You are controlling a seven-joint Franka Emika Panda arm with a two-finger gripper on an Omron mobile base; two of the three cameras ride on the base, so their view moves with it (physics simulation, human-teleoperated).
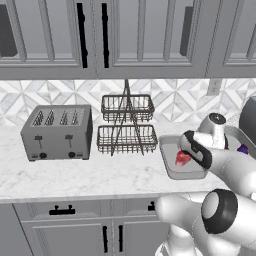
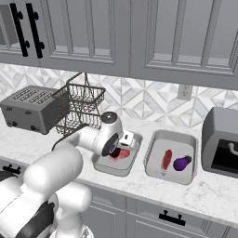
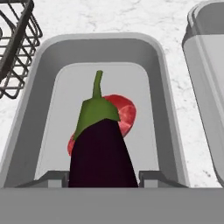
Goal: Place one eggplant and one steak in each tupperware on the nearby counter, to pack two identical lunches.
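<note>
Now claw [image 3: 103, 177] grips eggplant [image 3: 102, 148] over steak [image 3: 122, 114] (left tupperware [image 3: 166, 87]).

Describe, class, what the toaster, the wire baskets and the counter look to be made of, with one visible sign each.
Toaster: probably brushed metal; flat grey with dull sheen.
Wire baskets: dark metal wire, seemingly; thin open mesh you see through.
Counter: marble or a marble-look surface; white with faint grey veins, smooth.

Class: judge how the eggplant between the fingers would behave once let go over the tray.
The eggplant looks rounded and glossy, so it may roll or slip. It hangs above the steak in the left tupperware, whose raised walls would likely contain it.
</note>
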